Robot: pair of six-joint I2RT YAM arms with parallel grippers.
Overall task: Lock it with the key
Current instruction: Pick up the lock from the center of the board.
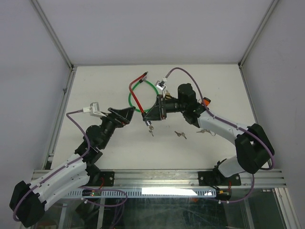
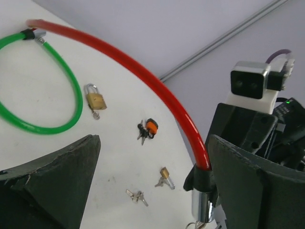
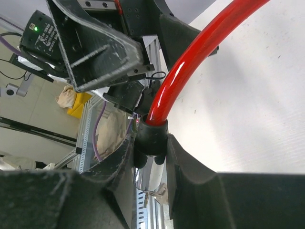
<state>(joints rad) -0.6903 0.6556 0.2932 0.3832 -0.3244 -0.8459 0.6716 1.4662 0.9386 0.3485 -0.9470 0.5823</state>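
The right jaws (image 3: 151, 160) are clamped on the lock barrel (image 3: 151, 139), the black collar and silver cylinder at one end of the red cable lock (image 3: 190, 71), one finger on either side of it. In the top view the right jaws (image 1: 151, 117) hold this barrel (image 1: 148, 120) near the middle of the surface (image 1: 95, 86). A small bunch of keys (image 1: 151, 130) shows just below the barrel; whether one sits in the keyhole cannot be told. From the barrel the red cable (image 1: 135, 95) arches up and away to its free end.

The left jaws (image 1: 127, 114) stand wide apart, gripping nothing, just left of the barrel and facing it. In the left wrist view the left jaws (image 2: 155, 183) frame the barrel (image 2: 202, 193) beside their right finger.

The right arm comes from right of the barrel, elbow bent, wrist pointing left. The left arm rises from the near left, bent, reaching towards the barrel.

A green cable loop (image 2: 71, 90) lies behind the barrel, under the red arch. Beyond the barrel, from the left wrist, lie a brass padlock (image 2: 95, 99), keys with an orange fob (image 2: 150, 128) and two more small key bunches (image 2: 164, 177)
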